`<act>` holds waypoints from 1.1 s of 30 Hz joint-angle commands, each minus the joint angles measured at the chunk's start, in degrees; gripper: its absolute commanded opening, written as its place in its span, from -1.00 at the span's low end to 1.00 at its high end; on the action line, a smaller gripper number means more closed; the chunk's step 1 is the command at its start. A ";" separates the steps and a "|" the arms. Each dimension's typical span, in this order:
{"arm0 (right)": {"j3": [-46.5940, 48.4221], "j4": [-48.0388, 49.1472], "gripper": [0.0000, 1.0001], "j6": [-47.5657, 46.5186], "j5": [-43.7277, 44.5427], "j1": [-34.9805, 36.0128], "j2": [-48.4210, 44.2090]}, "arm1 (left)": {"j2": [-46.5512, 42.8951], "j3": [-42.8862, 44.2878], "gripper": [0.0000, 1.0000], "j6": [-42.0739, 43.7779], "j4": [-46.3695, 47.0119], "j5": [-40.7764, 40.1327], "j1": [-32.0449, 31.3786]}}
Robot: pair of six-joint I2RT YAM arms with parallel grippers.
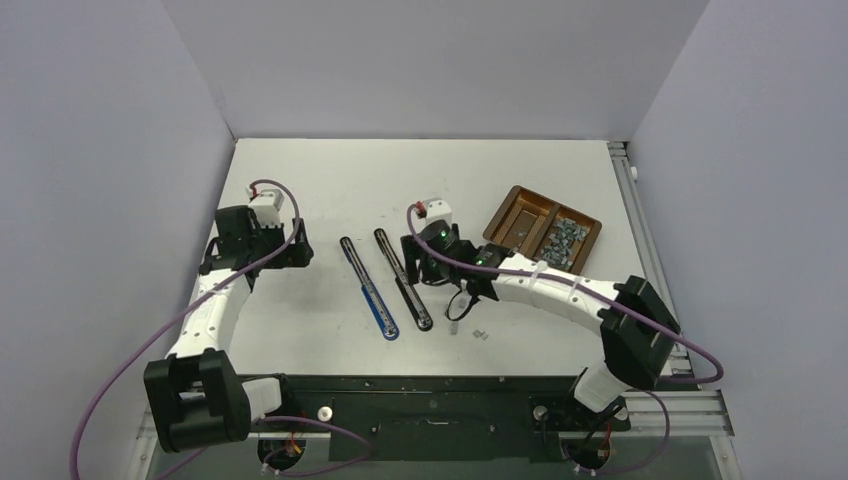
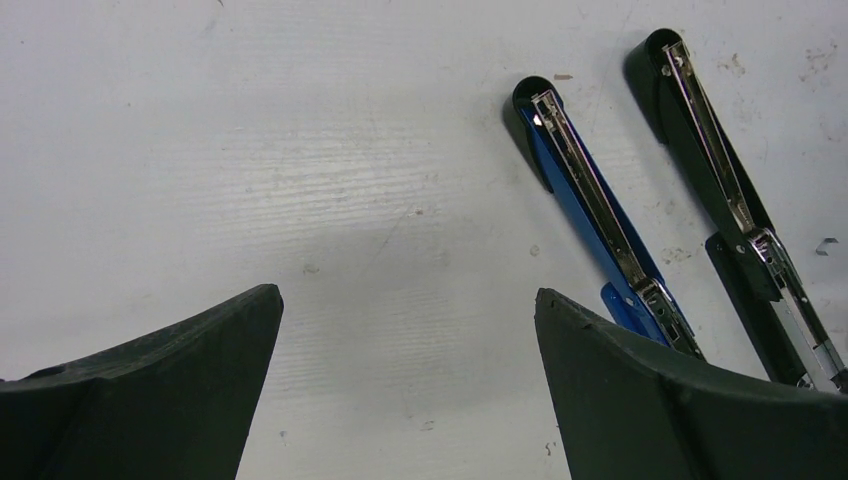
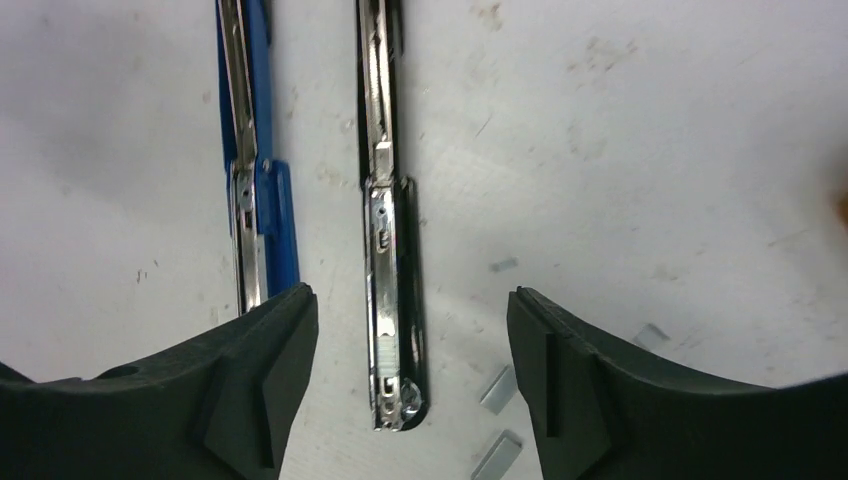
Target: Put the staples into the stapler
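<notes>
Black-fingered right pincer stands released and empty, straddling the near end of the opened black stapler, whose long axis runs straight away between its fingers. Loose staples lie on the surface just beside it, so the right arm is nearer. More fill one compartment of the brown tray; the other appears less full. Left pincer released, holding nothing.

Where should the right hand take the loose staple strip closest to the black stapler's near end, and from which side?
Pinch the staple strip across its long edges at mid-length, coming straight down. It lies flat on the table, so only thin edges offer purchase. The open right hand straddles the black stapler, so it likely must shift sideways and turn to match the slant.
</notes>
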 commanded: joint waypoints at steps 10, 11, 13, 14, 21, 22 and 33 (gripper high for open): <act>6.99 -14.94 0.42 2.34 -2.25 -7.11 -0.08 | 0.04 10.23 0.92 1.41 -6.27 -6.41 0.77; 6.30 -15.57 0.33 3.10 -2.94 -7.12 -0.02 | 0.38 10.89 0.92 1.93 -7.19 -6.61 0.88; 4.15 -15.85 0.14 5.03 -4.56 -7.12 -0.20 | 1.15 12.04 0.92 2.48 -8.96 -6.64 0.89; 2.91 -15.56 0.03 5.92 -5.45 -7.11 -0.39 | 1.53 12.52 0.92 2.49 -9.72 -6.64 0.86; -0.17 -14.77 -0.19 9.40 -7.94 -6.90 1.45 | 2.34 12.84 0.92 1.77 -9.79 -6.19 0.84; -0.29 -14.73 -0.18 9.72 -8.07 -6.70 1.97 | 2.28 12.84 0.92 1.64 -9.50 -6.12 0.85; -0.55 -14.18 -0.26 10.27 -9.44 -5.96 7.53 | 2.11 12.54 0.92 2.36 -7.89 -7.59 0.83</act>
